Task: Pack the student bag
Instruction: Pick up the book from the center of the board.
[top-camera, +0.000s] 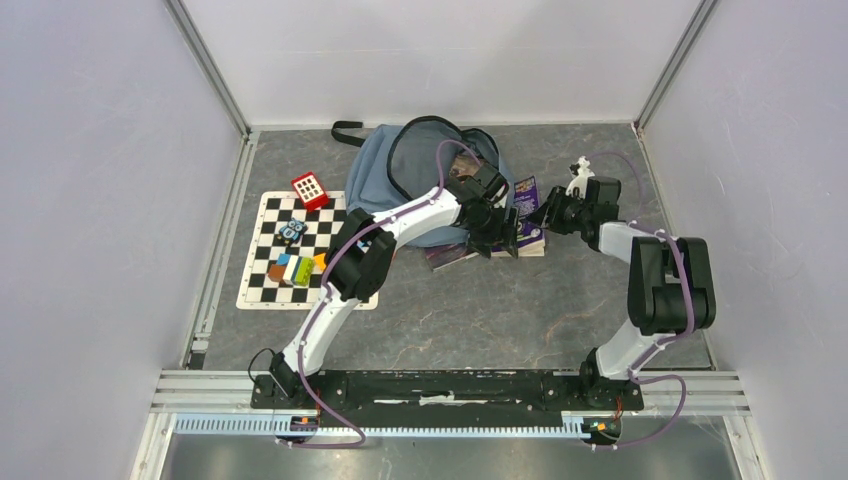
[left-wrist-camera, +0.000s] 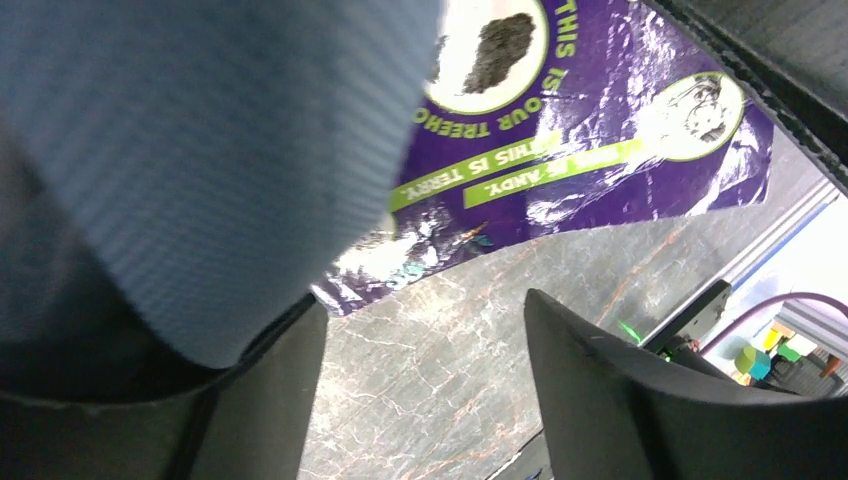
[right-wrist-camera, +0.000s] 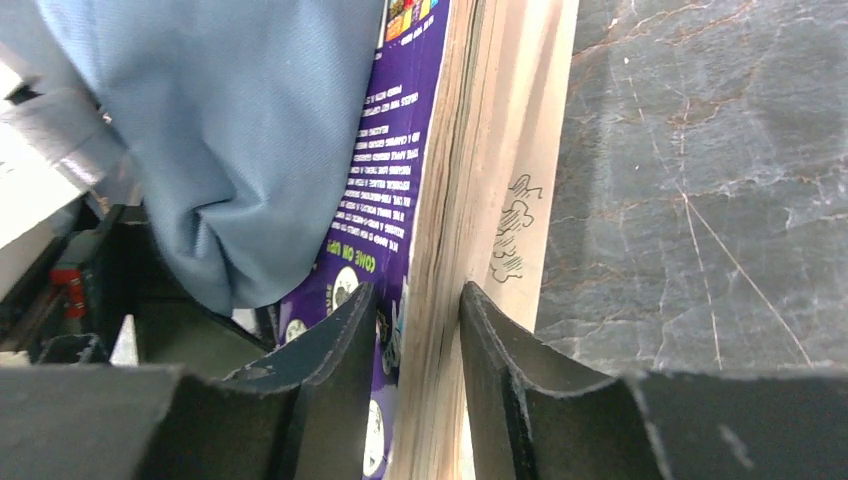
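Note:
The student bag (top-camera: 400, 175) lies open at the back of the table, mouth towards the arms; its blue-grey fabric (left-wrist-camera: 200, 150) fills the left of the left wrist view and hangs at the upper left (right-wrist-camera: 230, 130) of the right wrist view. A purple book (top-camera: 527, 200) lies at the bag's right edge. My right gripper (top-camera: 537, 215) has it edge-on between its jaws (right-wrist-camera: 418, 290), one finger on the purple cover (right-wrist-camera: 400, 150), the other on the pale pages. My left gripper (top-camera: 503, 243) stands open (left-wrist-camera: 422, 300) with only bare table between its fingers, the purple book (left-wrist-camera: 600, 130) just beyond.
A second book (top-camera: 450, 257) lies under the left arm's wrist. A chessboard mat (top-camera: 262, 285) on the left carries a red keypad toy (top-camera: 310, 190), a small blue toy (top-camera: 292, 232) and coloured blocks (top-camera: 295, 268). White walls close in on three sides.

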